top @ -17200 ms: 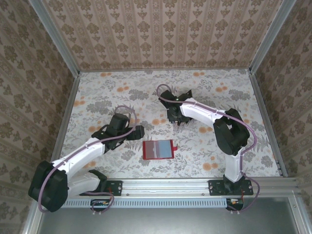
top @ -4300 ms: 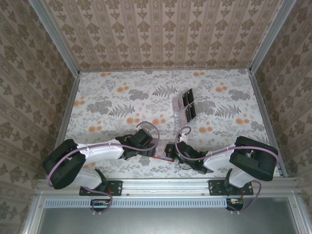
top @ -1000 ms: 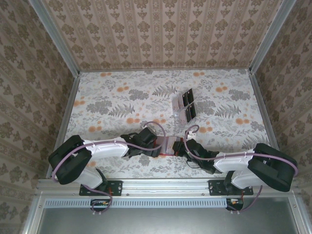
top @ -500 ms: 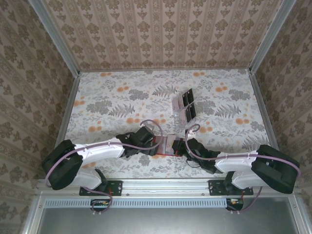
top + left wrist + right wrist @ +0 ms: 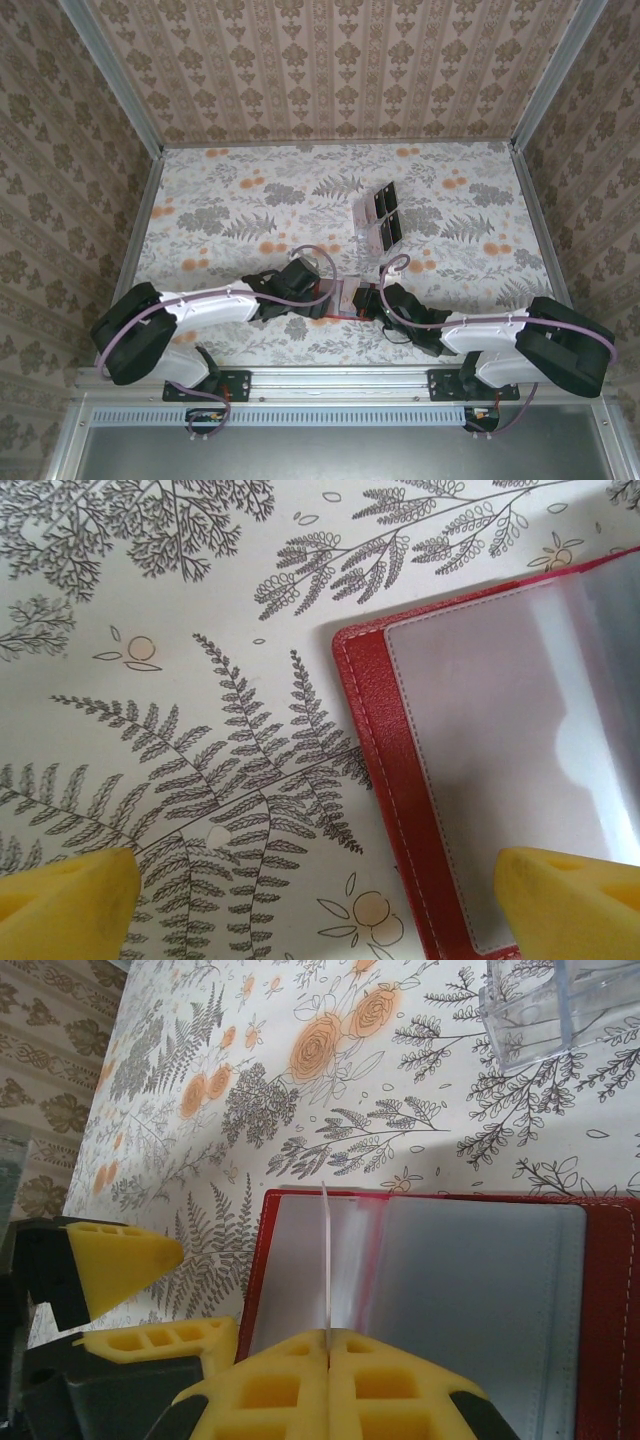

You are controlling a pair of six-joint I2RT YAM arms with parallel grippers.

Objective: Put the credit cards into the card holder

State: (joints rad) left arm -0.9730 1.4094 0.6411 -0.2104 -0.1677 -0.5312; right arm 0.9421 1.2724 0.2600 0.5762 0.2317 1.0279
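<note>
The red card holder [image 5: 345, 298] lay open and flat on the flowered table [image 5: 230, 200], close to its near edge, between the two arms that had it boxed in from either side. The right gripper [image 5: 328, 1380] was pinched together on a thin credit card and held it up on edge above the pale inside, apparently to slide it into a pocket. The left gripper [image 5: 320, 895] hung with its jaws spread wide over the holder's left border. One yellow fingertip sat above the clear pocket and the other above bare cloth just beside the red stitched edge, a stance that looked meant to steady the wallet, though whether either pad touched anything could not be told. The holder thus sat directly under the right claw, and its outer edge lay in the gap of the left claw. The other credit cards [image 5: 387, 215] stood dark and upright in a clear plastic rack [image 5: 545, 1000] farther back on the table, well apart from both claws. No card could be made out in the holder, so the filling appeared not yet begun.
</note>
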